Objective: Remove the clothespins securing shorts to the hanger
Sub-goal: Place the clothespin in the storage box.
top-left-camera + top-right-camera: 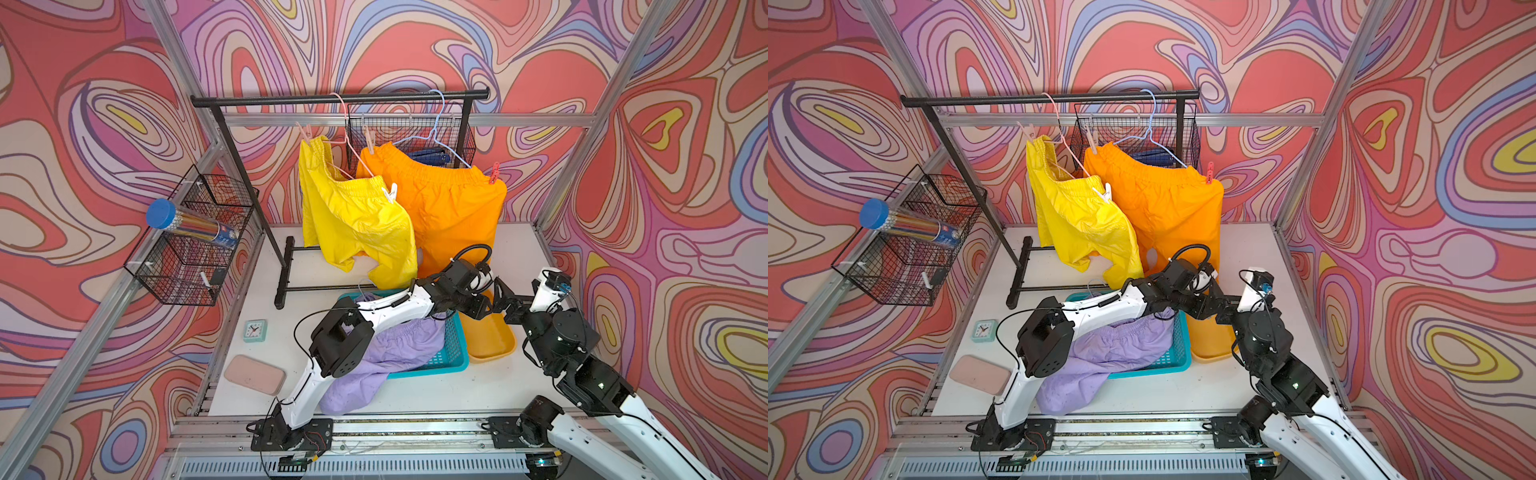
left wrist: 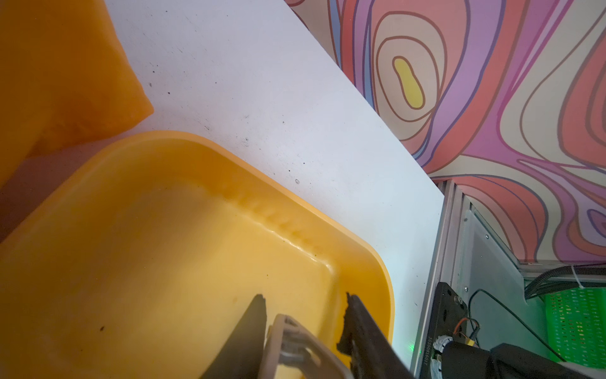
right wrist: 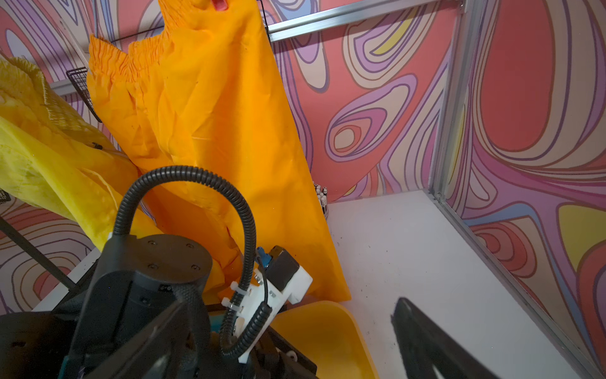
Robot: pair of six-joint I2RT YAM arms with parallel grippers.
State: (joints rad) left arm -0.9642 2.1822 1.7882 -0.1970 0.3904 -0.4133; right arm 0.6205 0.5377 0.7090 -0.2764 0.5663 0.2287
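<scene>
Two pairs hang from the black rail (image 1: 270, 99): the yellow shorts (image 1: 353, 224) on a pink hanger (image 1: 345, 114) and the orange shorts (image 1: 449, 208) on a blue hanger (image 1: 443, 104). A pink clothespin (image 1: 304, 134) and a white clothespin (image 1: 390, 193) clip the two ends of the yellow waistband. A pale clothespin (image 1: 369, 143) and a red clothespin (image 1: 494, 173) clip the two ends of the orange one. The lilac shorts (image 1: 399, 349) still have a hanger with them. They lie bunched in the teal basket (image 1: 455, 353) and spill over its front wall onto the white table (image 1: 478, 390). Just beside the basket sits a yellow tray (image 1: 492, 336). The left gripper (image 2: 305, 297) hangs low over the tray with its jaws partly parted. A beige clothespin (image 2: 295, 341) sits between them, against one finger (image 2: 249, 331), with a gap showing to the opposite finger (image 2: 360, 331), so it does not look clamped. The right gripper (image 1: 502, 305) is close beside the left one, over the tray's edge. Its fingers (image 3: 426, 341) are spread wide and grip nothing, and it faces the orange shorts.
</scene>
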